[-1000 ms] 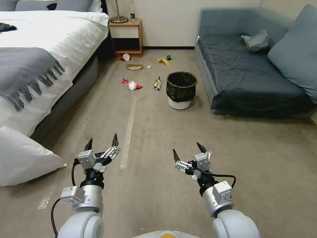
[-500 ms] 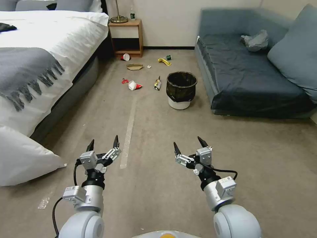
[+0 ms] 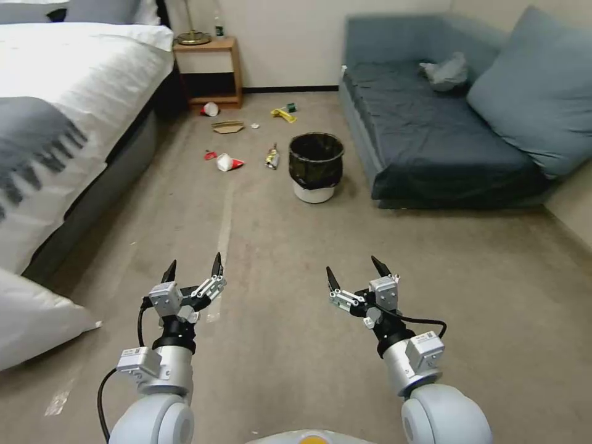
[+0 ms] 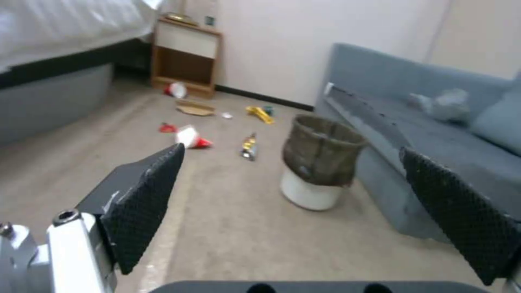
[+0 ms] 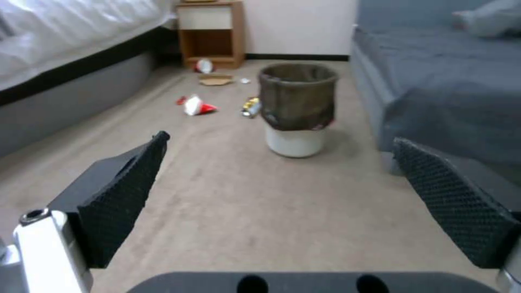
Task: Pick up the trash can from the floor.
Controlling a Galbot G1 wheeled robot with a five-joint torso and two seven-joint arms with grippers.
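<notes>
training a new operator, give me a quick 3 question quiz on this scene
1. True or false: the trash can stands upright on the floor.
2. Which is nearer the trash can? A) the sofa B) the bed
3. Are the left gripper and right gripper open or shut?

Key: 1 true. 2 A, the sofa. 3 both open, holding nothing, well short of the can.
</notes>
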